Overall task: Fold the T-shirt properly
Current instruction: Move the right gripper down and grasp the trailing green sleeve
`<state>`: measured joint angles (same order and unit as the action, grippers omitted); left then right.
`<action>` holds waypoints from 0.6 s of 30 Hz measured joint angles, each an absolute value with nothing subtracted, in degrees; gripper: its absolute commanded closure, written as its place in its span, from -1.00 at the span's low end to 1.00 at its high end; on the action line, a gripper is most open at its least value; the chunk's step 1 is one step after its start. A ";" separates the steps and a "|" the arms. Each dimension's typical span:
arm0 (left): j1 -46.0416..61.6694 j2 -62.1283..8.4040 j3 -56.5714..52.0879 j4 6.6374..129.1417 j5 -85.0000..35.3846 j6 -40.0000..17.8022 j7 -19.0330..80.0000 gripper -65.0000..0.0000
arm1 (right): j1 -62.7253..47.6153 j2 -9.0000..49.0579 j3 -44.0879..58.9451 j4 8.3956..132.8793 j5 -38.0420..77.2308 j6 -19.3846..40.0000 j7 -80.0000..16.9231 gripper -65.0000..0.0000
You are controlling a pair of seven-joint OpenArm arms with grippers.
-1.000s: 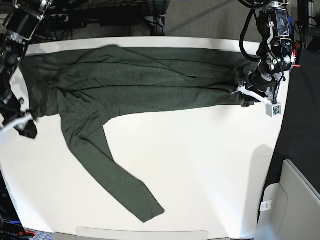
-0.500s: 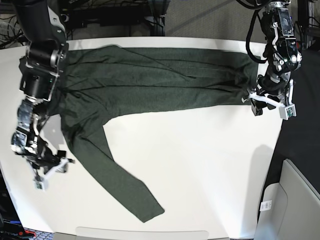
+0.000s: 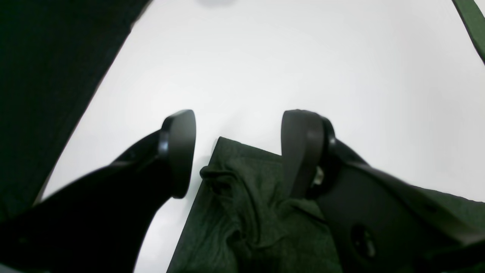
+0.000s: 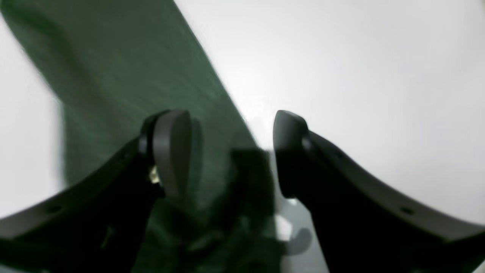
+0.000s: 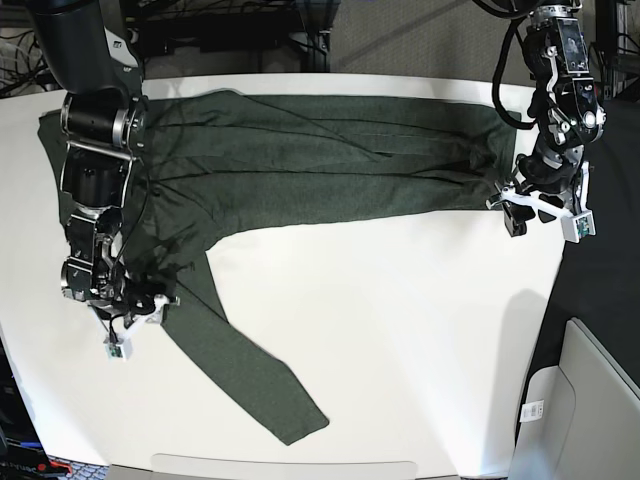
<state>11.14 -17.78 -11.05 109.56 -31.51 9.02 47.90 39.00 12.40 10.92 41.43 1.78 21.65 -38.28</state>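
The dark olive-green T-shirt (image 5: 300, 160) lies flat along the far half of the white table (image 5: 400, 330), with one long sleeve (image 5: 235, 360) running toward the front. My left gripper (image 5: 542, 213) hovers at the shirt's right end. Its jaws stand open in the left wrist view (image 3: 237, 151), above a rumpled corner of the T-shirt (image 3: 246, 197) that they do not clamp. My right gripper (image 5: 140, 322) is at the sleeve's upper left edge, near the shoulder. The blurred right wrist view shows it open (image 4: 231, 151) over the sleeve (image 4: 125, 76), holding nothing.
The table's right edge (image 5: 560, 290) runs just past my left gripper, with dark floor beyond it. A pale grey bin (image 5: 585, 410) stands at the lower right. Black frames and cables (image 5: 230, 30) line the back edge.
My right arm swung from the table's left edge in to the sleeve and its jaws opened. My left gripper opened wider and shifted slightly right.
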 measured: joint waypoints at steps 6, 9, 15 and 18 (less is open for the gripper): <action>11.11 -17.78 -11.05 109.56 -31.62 8.99 47.88 -0.08 | 38.33 12.45 11.00 39.81 -0.10 21.80 -35.99 -0.07; 11.14 -17.78 -11.05 109.56 -31.66 8.99 47.88 -0.08 | 38.13 12.51 11.00 38.76 -0.03 21.82 -34.48 -0.05; 11.11 -17.78 -10.98 110.74 -31.68 8.97 47.86 -0.08 | 36.97 11.81 11.35 40.23 0.25 23.49 -35.90 0.33; 11.11 -17.80 -10.98 110.91 -31.64 8.99 47.88 -0.08 | 36.36 10.63 11.49 42.19 0.78 27.86 -38.65 0.44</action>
<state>11.11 -17.80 -10.98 110.91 -31.64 8.99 47.88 36.36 10.63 11.49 42.19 0.78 27.86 -38.65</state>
